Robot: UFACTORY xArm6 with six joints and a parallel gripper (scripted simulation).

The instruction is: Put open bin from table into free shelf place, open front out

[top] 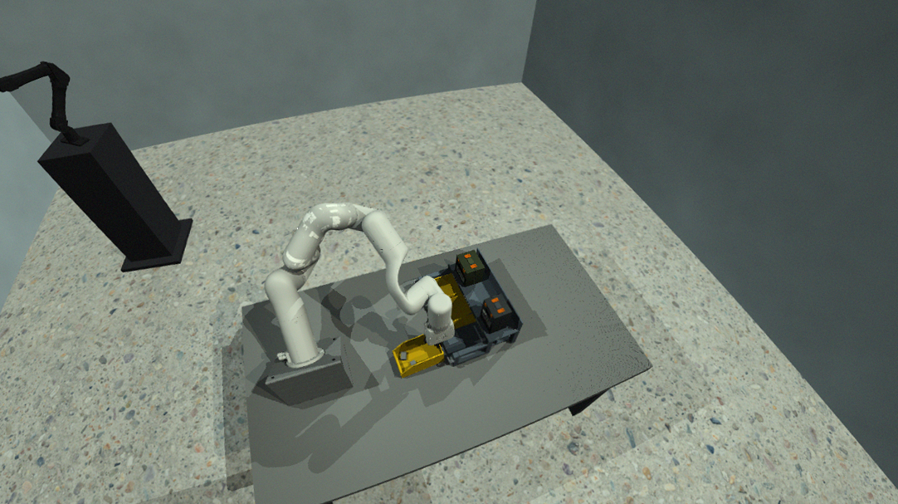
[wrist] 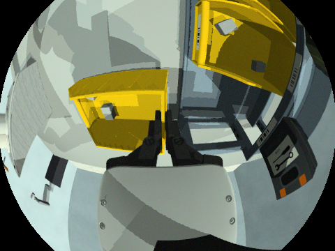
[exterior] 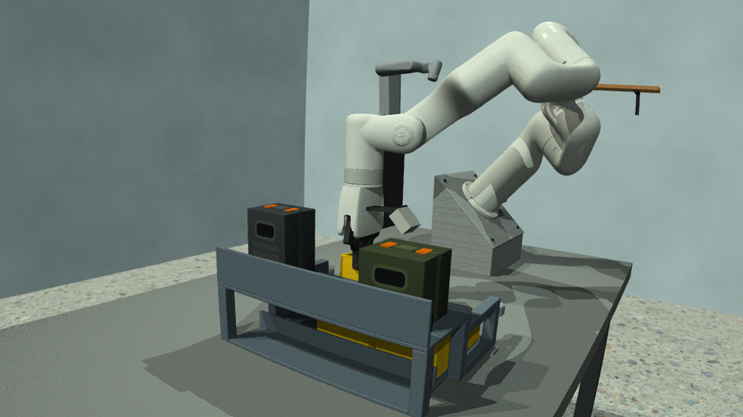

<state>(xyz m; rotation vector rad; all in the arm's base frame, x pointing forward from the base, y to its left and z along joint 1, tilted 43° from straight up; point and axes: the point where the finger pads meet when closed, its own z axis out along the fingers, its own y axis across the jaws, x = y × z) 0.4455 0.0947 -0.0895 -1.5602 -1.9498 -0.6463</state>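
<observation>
The yellow open bin point(top: 418, 359) point(wrist: 125, 107) is in front of the grey shelf point(top: 474, 350) point(exterior: 321, 294) point(wrist: 219, 118), at the shelf's near end, with its open front pointing away from the shelf. A small grey part point(wrist: 108, 110) lies inside it. My gripper point(top: 437, 338) point(exterior: 355, 248) point(wrist: 163, 118) points down and is shut on the bin's thin rear wall. In the exterior view only a corner of the bin point(exterior: 347, 264) shows behind the shelf. The free place on the shelf lies right behind the gripper. Two more yellow bins point(top: 456, 303) point(wrist: 242, 47) stand in the shelf's row beside it.
A dark green box point(exterior: 405, 268) point(top: 497, 314) point(wrist: 286, 159) and a black box point(exterior: 280, 234) point(top: 470, 266) stand on the shelf's upper board. The arm's grey base block point(top: 308, 377) point(exterior: 473, 230) stands on the table point(top: 536, 379) behind the bin. A black pedestal point(top: 111, 192) stands on the floor.
</observation>
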